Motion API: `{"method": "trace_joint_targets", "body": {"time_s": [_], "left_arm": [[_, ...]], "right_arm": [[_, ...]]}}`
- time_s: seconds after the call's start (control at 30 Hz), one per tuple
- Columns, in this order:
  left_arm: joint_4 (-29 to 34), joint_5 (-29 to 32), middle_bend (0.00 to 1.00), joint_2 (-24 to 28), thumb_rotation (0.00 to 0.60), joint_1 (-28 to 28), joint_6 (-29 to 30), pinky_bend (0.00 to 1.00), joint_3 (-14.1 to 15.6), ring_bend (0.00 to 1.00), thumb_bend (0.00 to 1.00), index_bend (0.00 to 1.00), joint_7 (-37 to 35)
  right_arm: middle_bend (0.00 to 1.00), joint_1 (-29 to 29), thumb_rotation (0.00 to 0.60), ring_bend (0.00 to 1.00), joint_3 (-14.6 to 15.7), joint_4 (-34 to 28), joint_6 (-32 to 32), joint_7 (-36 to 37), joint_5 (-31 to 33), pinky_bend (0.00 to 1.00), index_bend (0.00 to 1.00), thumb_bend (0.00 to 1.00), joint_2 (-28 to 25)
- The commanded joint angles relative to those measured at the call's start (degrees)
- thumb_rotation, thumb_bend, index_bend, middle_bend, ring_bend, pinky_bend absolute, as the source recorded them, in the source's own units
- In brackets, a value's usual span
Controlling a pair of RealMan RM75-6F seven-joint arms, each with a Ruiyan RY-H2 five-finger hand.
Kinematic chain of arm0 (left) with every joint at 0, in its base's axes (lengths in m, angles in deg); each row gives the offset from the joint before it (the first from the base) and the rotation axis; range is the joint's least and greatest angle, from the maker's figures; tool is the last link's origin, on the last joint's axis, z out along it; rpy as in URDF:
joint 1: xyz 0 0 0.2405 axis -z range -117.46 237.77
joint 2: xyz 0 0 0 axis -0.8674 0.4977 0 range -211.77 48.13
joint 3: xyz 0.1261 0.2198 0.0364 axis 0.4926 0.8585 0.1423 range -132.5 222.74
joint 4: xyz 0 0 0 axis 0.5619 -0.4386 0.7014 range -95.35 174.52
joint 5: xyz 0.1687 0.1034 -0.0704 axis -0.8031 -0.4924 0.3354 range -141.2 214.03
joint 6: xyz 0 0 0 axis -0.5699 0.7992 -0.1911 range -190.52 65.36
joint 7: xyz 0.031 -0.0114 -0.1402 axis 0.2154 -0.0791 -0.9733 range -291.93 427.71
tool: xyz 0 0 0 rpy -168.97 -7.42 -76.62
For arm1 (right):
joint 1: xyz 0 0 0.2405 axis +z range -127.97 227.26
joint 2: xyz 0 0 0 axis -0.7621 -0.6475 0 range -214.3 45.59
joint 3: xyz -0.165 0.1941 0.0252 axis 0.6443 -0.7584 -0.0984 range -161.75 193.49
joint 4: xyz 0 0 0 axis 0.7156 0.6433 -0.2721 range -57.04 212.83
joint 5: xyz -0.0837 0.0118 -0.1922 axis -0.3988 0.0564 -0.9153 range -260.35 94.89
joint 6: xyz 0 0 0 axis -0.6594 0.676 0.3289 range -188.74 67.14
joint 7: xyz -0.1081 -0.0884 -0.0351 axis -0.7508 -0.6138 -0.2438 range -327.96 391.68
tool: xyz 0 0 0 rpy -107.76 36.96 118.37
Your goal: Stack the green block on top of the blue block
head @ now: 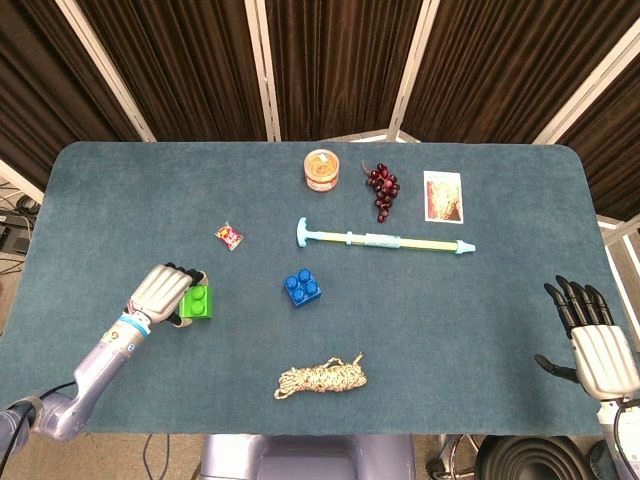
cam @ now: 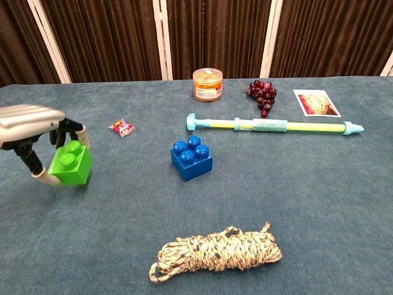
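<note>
While its fingers curl down, the left hand (cam: 34, 132) grips the green block (cam: 69, 165).

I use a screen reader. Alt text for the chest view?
The robot's left hand grips a green block at the table's left side; a blue block sits mid-table, with a rope coil nearer the camera.

The left robot hand (head: 165, 292) reaches forward, palm down, fingers curled around the green block (head: 197, 301). The right robot hand (head: 590, 335) hovers above the table, fingers spread, holding nothing.
</note>
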Motion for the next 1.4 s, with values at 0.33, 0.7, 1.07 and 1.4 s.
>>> {"method": "trace_joint_targets", "body": {"time_s": [0.33, 0.7, 1.07, 1.4], "left_arm": [[-13.7, -29.7, 0.54, -0.4, 0.6, 17.6, 7.2, 0.39, 0.7, 0.46, 0.05, 0.68, -18.4], [-29.9, -37.4, 0.53, -7.1, 0.6, 32.1, 3.4, 0.39, 6.5, 0.45, 0.05, 0.7, -31.8], [-42.6, -39.1, 0.54, -14.9, 0.6, 37.1, 5.6, 0.39, 12.6, 0.46, 0.05, 0.71, -41.4], [-50.6, -38.5, 0.55, -20.3, 0.6, 37.9, 8.9, 0.4, 15.7, 0.46, 0.05, 0.71, -45.6]], "right_arm": [[0.0, 0.5, 0.6, 0.0, -2.3, -0.9, 1.8, -2.5, 2.9, 0.0, 0.0, 0.0, 0.3], [0.0, 0.2, 0.6, 0.0, -4.1, -0.4, 2.4, -4.5, 5.8, 0.0, 0.0, 0.0, 0.9], [0.0, -0.1, 0.6, 0.0, -5.6, 1.4, 4.4, -4.2, 9.4, 0.0, 0.0, 0.0, 1.2], [0.0, -0.7, 0.6, 0.0, -6.1, 2.3, 4.4, -3.8, 10.3, 0.0, 0.0, 0.0, 1.3]]}}
